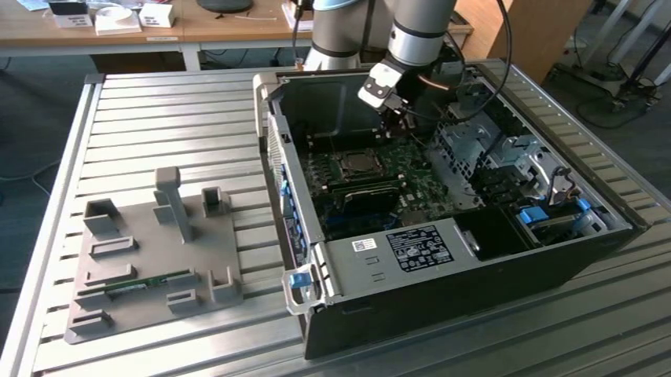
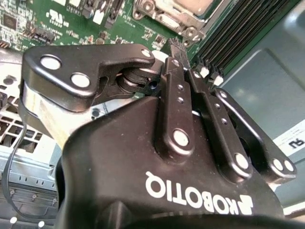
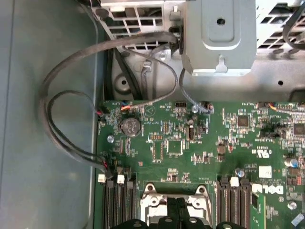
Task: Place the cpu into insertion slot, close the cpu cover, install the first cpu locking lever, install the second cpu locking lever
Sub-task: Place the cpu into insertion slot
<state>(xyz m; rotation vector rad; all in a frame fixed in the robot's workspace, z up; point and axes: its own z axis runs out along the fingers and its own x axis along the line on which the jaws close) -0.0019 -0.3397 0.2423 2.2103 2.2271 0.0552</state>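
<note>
The open computer case point(image 1: 441, 259) lies on a slatted metal table. In the insertion slot point(image 1: 357, 165) on the green board, the cpu shows as a dull grey square. The shiny cpu cover point(image 2: 162, 16) lies flat around it. My gripper point(image 1: 394, 126) hangs inside the case, just past the socket's far side and above the board. In the second wrist view the gripper point(image 2: 174, 47) is shut with nothing between its fingers, a short way from the socket's metal rim. In the first wrist view the dark fingertips point(image 3: 177, 210) overlap the socket frame point(image 3: 155, 200). I cannot make out the locking levers.
Black memory slots point(image 3: 232, 205) flank the socket. Grey cables point(image 3: 71, 119) loop by the case wall, and a metal drive cage point(image 1: 469, 149) stands on the exterior view's right of the gripper. A grey fixture plate point(image 1: 147, 259) holding a green memory stick point(image 1: 137, 284) lies on the table.
</note>
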